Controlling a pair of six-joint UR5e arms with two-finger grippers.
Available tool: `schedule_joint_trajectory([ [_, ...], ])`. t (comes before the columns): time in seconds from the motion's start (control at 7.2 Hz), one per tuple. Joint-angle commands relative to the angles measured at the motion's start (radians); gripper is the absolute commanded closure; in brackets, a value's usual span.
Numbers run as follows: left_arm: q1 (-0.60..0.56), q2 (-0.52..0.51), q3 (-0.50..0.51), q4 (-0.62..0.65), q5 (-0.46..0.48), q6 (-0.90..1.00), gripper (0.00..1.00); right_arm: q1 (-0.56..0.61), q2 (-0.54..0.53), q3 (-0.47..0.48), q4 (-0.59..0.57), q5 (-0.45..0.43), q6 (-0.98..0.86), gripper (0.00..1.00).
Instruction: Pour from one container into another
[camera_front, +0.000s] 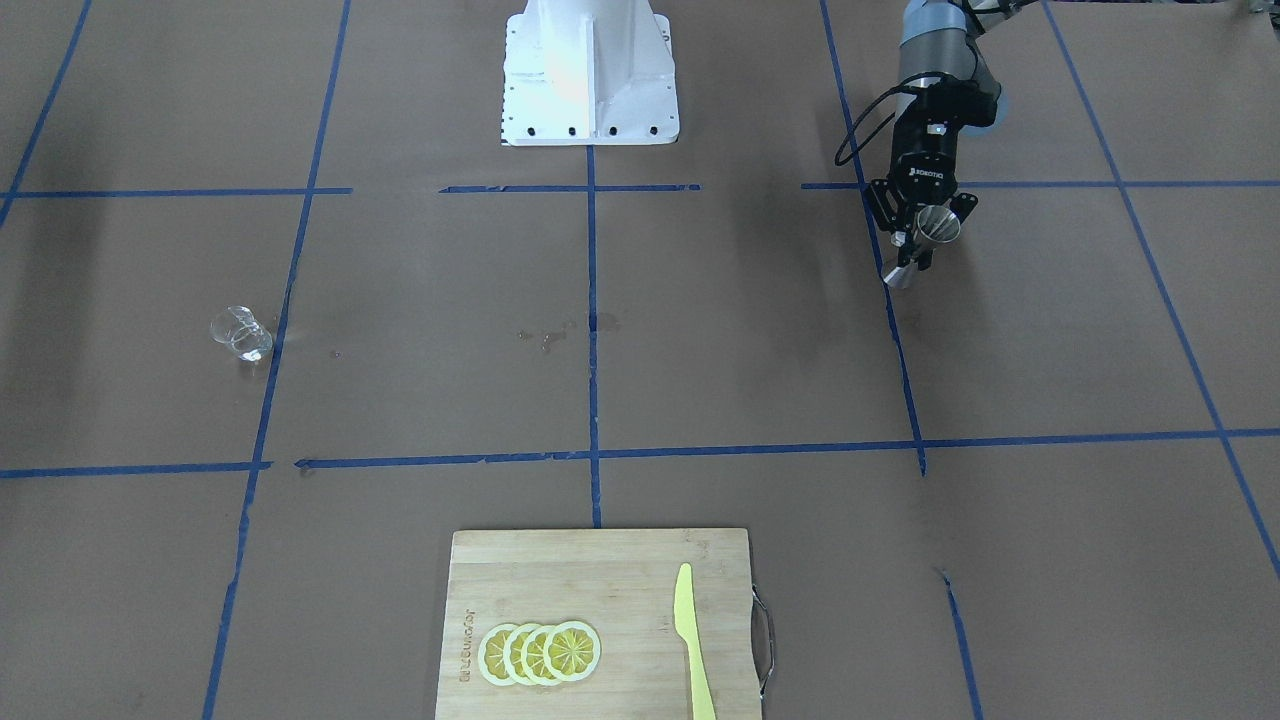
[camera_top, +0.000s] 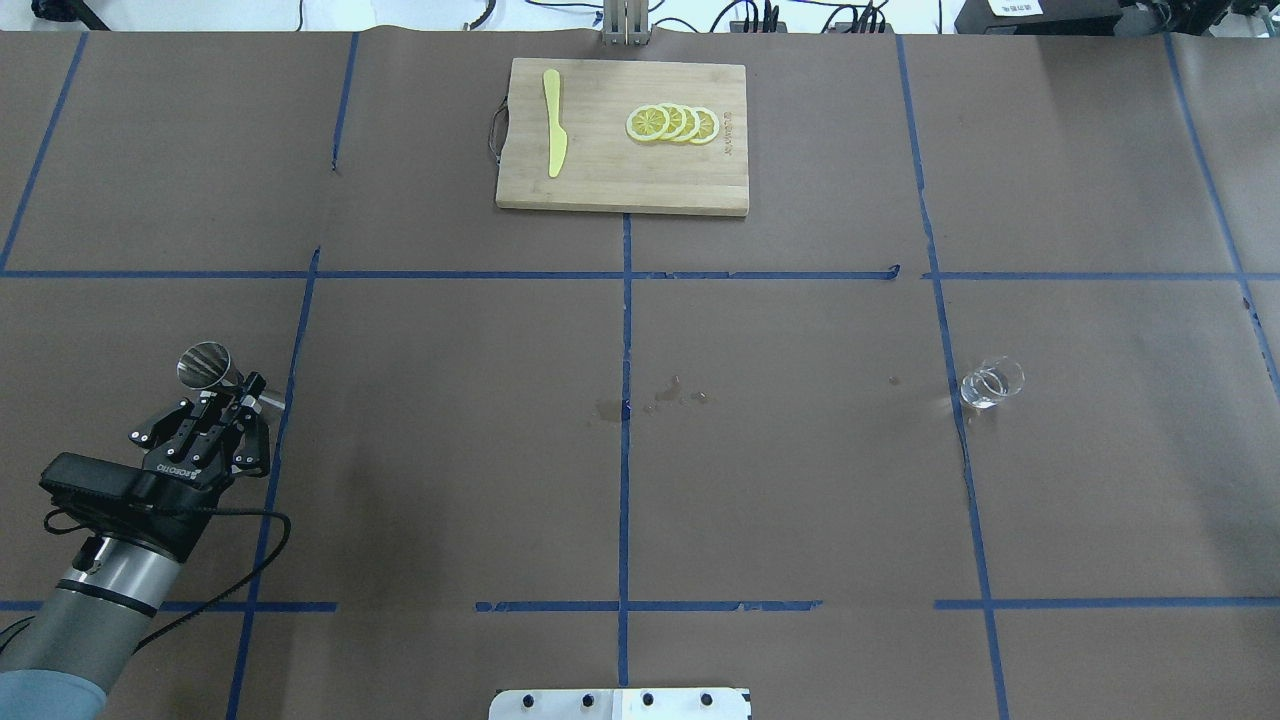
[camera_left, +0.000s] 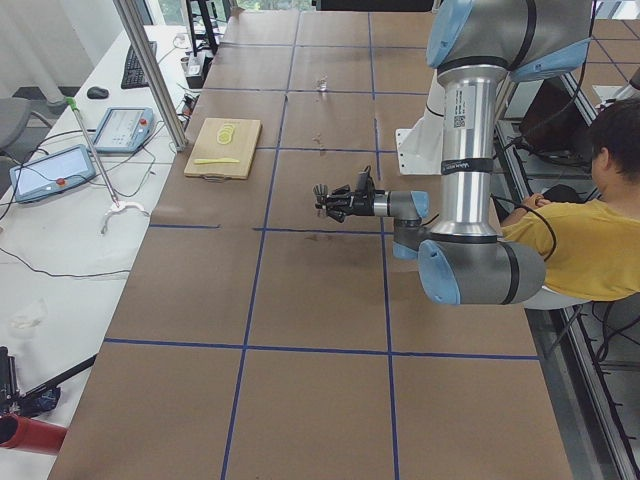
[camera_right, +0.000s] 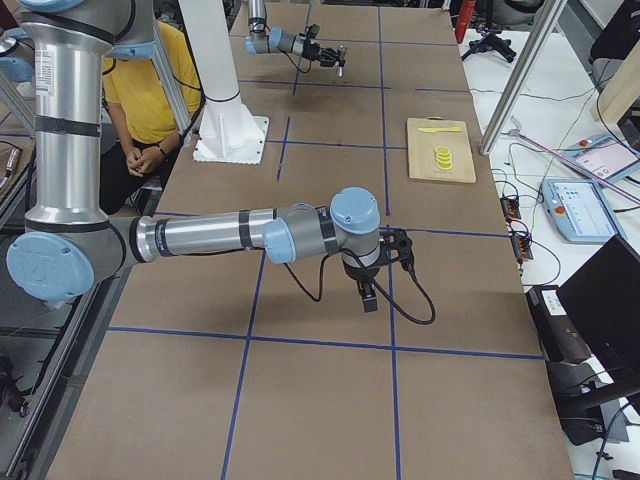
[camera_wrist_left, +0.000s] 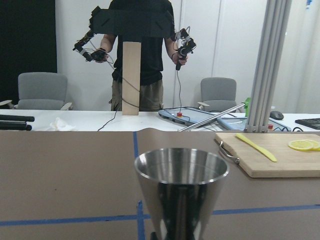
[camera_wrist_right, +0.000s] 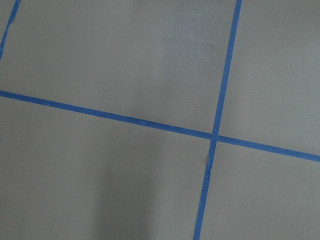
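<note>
Brown paper crossed with blue tape covers the table (camera_top: 450, 480), where nearest we see the left gripper (camera_top: 240, 392) clamped on the steel jigger (camera_top: 205, 365), seemingly lifted, then the right gripper (camera_right: 368, 295), whose opening we cannot tell, the glass cup (camera_top: 990, 383) resting well apart to the right, and farthest the cutting board (camera_top: 600, 170).

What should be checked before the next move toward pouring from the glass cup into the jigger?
1. Hold by the left gripper: ok, shut on the jigger at its waist.
2. Attitude of the jigger: ok, mouth up in the left wrist view.
3. Grasp on the glass cup: not ok, it sits alone on the table, far across from the jigger.
4. Whether the glass cup is upright and filled: upright, but cannot tell if filled, too small.
5. State of the right gripper: cannot tell, seen only in the exterior right view.
</note>
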Motion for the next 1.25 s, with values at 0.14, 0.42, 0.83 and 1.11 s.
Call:
schedule_joint_trajectory([
  [0.14, -0.098, -0.080, -0.021, -0.131, -0.251, 0.301, 1.00, 0.000, 0.000, -0.001, 0.000, -0.002, 0.002, 0.00],
  [0.42, -0.178, -0.128, -0.027, -0.091, -0.441, 0.310, 1.00, 0.000, 0.002, -0.004, -0.002, -0.003, 0.002, 0.00],
  [0.83, -0.434, -0.241, -0.052, 0.095, -0.979, 0.457, 1.00, 0.000, 0.008, -0.009, -0.002, -0.003, 0.011, 0.00],
  [1.11, -0.571, -0.399, -0.043, 0.289, -1.354, 0.528, 1.00, 0.000, 0.012, -0.009, 0.000, -0.002, 0.034, 0.00],
])
